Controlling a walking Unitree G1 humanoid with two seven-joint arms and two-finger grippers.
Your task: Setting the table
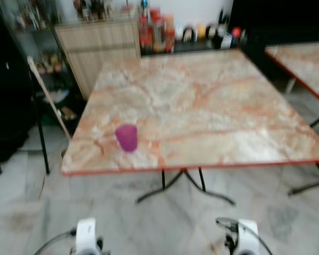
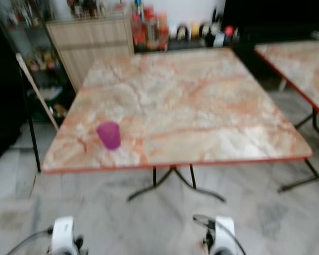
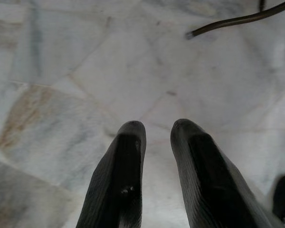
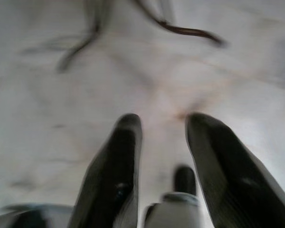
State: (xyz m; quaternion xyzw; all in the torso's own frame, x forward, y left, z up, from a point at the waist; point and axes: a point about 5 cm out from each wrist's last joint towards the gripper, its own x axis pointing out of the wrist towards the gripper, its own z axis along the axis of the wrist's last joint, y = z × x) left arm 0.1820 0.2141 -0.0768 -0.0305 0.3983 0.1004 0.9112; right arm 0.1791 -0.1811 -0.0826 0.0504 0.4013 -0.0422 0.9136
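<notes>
Near the front left corner of the table (image 1: pixel 212 101), a purple cup (image 1: pixel 127 137) stood upright, alone on the marbled pink top. It sat just inside the front edge, a likely first place setting, within easy reach from that side. The rest of the tabletop carried nothing.

The robot stood back from the front edge, with bare floor (image 3: pixel 85 71) between it and the table legs. Both arms hung low, wrists at the bottom of the head views. The left gripper (image 3: pixel 156 130) pointed down at the pale tiles, its two black fingers parted by a narrow gap with nothing between them. The right gripper (image 4: pixel 162 124) hung likewise, fingers spread a little wider and empty; that picture was blurred, so I judged the robot to be on the move.

Judgement: arms idle because nothing was being carried; the robot probably had to fetch the next item.

Behind the table's far edge stood a wooden cabinet (image 1: pixel 101 45) and a row of bottles (image 1: pixel 157 32), too blurred to identify. A second table (image 1: pixel 303 64) stood off the right edge.
</notes>
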